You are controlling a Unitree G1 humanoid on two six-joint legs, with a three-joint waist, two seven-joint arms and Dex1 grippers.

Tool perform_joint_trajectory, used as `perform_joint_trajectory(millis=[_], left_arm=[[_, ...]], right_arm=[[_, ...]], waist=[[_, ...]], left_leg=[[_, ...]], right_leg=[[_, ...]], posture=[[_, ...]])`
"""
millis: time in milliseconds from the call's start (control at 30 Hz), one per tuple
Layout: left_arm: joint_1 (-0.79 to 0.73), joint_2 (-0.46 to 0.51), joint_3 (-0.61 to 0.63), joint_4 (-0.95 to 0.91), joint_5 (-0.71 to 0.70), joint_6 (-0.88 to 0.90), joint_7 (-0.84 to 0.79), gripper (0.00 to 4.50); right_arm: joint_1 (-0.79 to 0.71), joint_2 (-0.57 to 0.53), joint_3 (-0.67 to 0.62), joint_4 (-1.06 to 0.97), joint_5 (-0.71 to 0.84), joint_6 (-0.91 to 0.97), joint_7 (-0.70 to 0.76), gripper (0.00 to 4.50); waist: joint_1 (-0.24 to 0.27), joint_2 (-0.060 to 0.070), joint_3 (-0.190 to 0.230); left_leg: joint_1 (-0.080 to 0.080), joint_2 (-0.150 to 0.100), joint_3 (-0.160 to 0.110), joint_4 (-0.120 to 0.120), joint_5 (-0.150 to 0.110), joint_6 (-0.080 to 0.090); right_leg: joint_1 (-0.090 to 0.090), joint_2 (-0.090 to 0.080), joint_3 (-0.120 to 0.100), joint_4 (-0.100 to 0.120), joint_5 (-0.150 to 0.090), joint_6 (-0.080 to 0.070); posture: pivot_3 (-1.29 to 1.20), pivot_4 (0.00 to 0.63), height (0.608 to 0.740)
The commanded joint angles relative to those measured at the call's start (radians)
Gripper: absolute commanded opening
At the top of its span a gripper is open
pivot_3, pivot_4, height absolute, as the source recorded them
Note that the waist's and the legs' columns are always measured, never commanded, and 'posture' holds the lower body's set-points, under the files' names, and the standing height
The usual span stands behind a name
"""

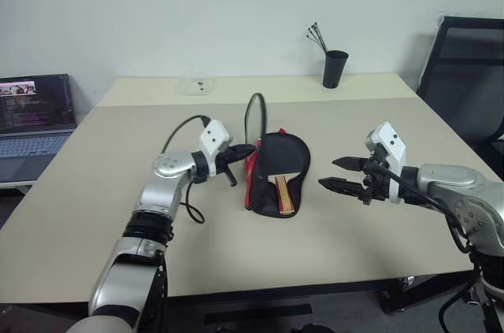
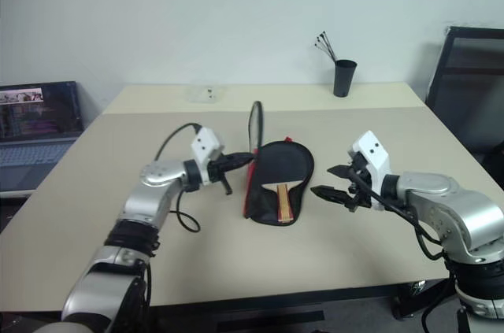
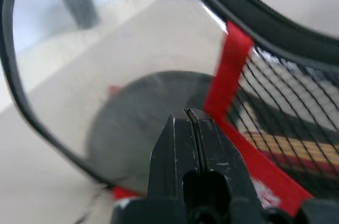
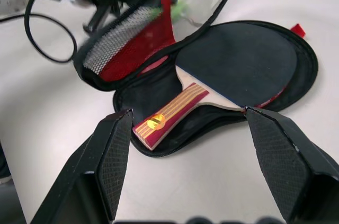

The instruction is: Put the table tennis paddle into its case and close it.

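Far to my left, off the table (image 1: 79, 191), an open laptop (image 1: 35, 116) glows. My left gripper (image 1: 240, 153) reaches in from that side with its jaws shut on nothing, their tips against the raised flap of the case (image 1: 277, 175), by the flap's red band. From my head I see that flap standing up on its edge, a thin dark loop rising above the table. My left wrist view adds what the head views lack: the closed fingers (image 3: 196, 150) pressed together away from the rim, the flap's clear window, its red band and black mesh.

The case lies open at the middle of the table, and the table tennis paddle (image 1: 282, 166) rests inside its lower half, black face away from me, striped wooden handle toward me. My right wrist view shows the handle (image 4: 169, 115) lying within the case's zip rim.

My right gripper (image 1: 343, 174) hangs just right of the case, jaws spread wide, holding nothing. At the table's far edge stands a black cup (image 1: 335, 68) with thin sticks in it, and a black chair (image 1: 465, 73) sits beyond the right corner.
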Motion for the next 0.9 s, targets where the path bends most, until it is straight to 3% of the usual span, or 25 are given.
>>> perform_joint_trajectory(millis=[33,267,533,667,900], left_arm=[[-0.038,-0.016,-0.010,0.039,0.023,-0.054,0.002,0.02],[-0.045,-0.038,-0.016,0.098,0.034,-0.089,-0.008,0.02],[0.031,0.022,0.027,-0.013,-0.005,-0.060,-0.026,0.02],[0.098,0.078,0.079,-0.117,-0.064,0.000,-0.042,0.00],[0.211,0.179,0.176,-0.321,-0.178,0.167,-0.048,0.00]], right_arm=[[0.002,-0.002,-0.031,-0.017,0.014,0.000,-0.016,3.69],[-0.009,0.025,-0.013,-0.002,0.014,0.001,-0.041,3.69],[-0.051,0.194,0.023,0.149,-0.041,-0.028,-0.156,3.69],[-0.064,0.254,0.032,0.237,-0.086,-0.054,-0.201,4.47],[-0.101,0.347,0.038,0.394,-0.174,-0.119,-0.282,4.47]], waist=[[-0.001,0.000,0.000],[-0.003,0.000,0.000],[-0.012,0.000,0.000],[-0.015,0.000,0.000],[-0.014,0.000,0.000]], left_leg=[[0.000,0.000,0.000,0.000,0.000,0.000],[0.000,0.000,0.000,0.000,0.000,0.000],[0.000,0.001,0.000,0.000,0.000,0.000],[0.000,0.001,0.000,0.000,0.000,0.000],[0.000,0.001,0.000,0.000,0.000,0.000]], right_leg=[[0.000,0.000,0.000,0.000,0.000,0.000],[0.000,0.000,0.000,0.000,0.000,0.000],[0.000,0.000,0.000,0.000,0.000,0.000],[0.000,0.000,0.001,0.001,0.000,0.000],[0.000,0.000,0.001,0.001,0.000,0.000]], posture=[[0.00,0.150,0.740],[0.00,0.150,0.740],[0.00,0.150,0.740],[0.00,0.150,0.740],[0.00,0.150,0.740]])
